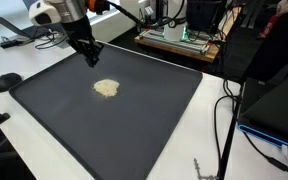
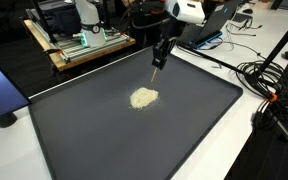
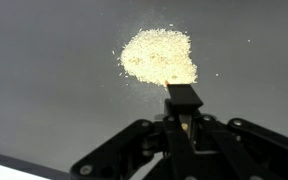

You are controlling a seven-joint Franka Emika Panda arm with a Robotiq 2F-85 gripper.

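A small pile of pale yellow grains (image 1: 106,88) lies near the middle of a large dark grey mat (image 1: 144,130); it shows in both exterior views (image 2: 144,98) and in the wrist view (image 3: 159,55). My gripper (image 1: 88,50) (image 2: 159,55) hangs above the mat's far part, a short way from the pile. In the wrist view the gripper (image 3: 184,122) is shut on a thin light-brown stick (image 3: 183,97), whose tip points at the near edge of the pile. The tip does not touch the mat.
A wooden board with electronics (image 1: 179,38) stands behind the mat (image 2: 84,45). Black cables (image 2: 269,85) lie on the white table beside the mat. A black rounded object (image 1: 7,81) sits off the mat's corner. A dark laptop (image 1: 279,110) is at one side.
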